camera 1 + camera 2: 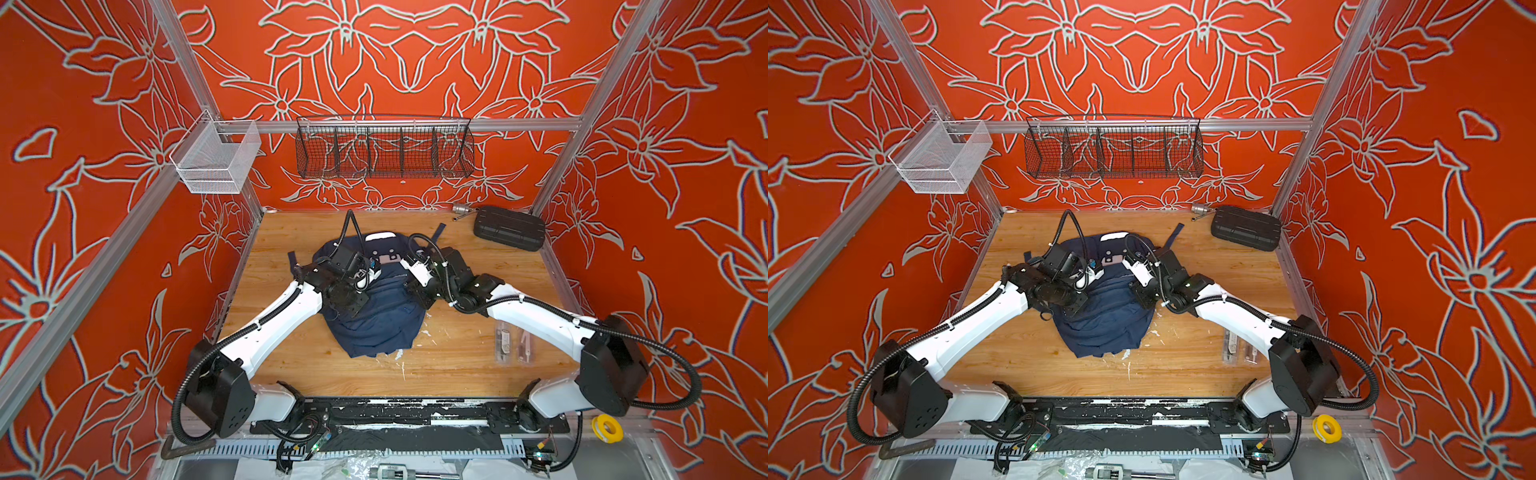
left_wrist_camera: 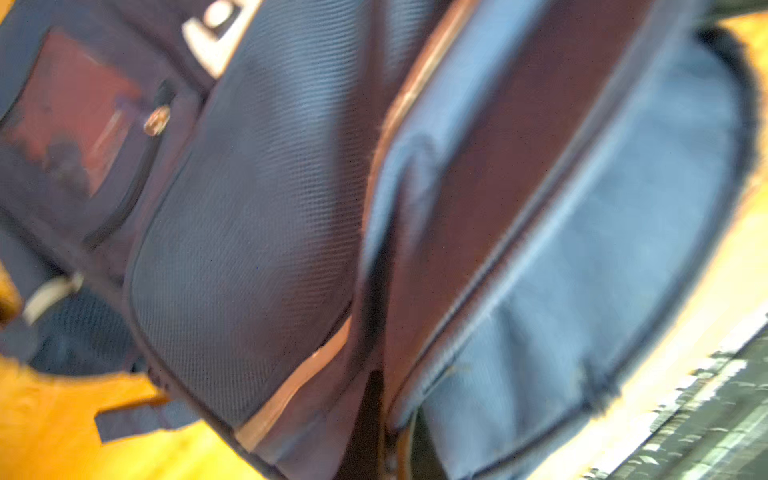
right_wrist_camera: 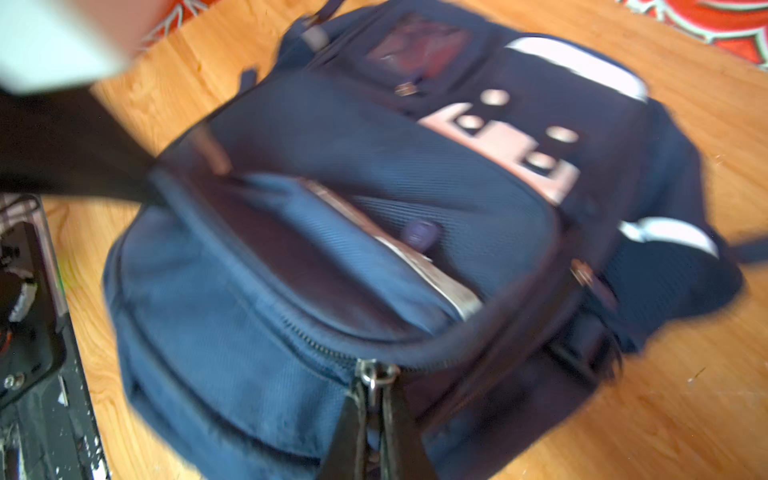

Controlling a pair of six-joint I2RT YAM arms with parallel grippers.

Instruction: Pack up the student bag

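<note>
The student bag (image 1: 382, 320) is a navy backpack that lies flat in the middle of the wooden table (image 1: 457, 374) in both top views, with a pale patch (image 3: 511, 153) and silver strips. My right gripper (image 3: 376, 409) is shut on a metal zipper pull (image 3: 375, 376) at the bag's edge. From the left, my left gripper (image 1: 374, 272) reaches onto the bag's upper part. Its jaws are shut on a fold of the bag's fabric (image 2: 399, 291) beside an open pocket. The left wrist view is blurred.
A black ribbed hard case (image 1: 509, 228) and a small metal tool (image 1: 461, 210) lie at the back right. Clear packets (image 1: 513, 343) lie under the right arm. A black wire basket (image 1: 384, 147) and a white mesh basket (image 1: 216, 158) hang on the frame.
</note>
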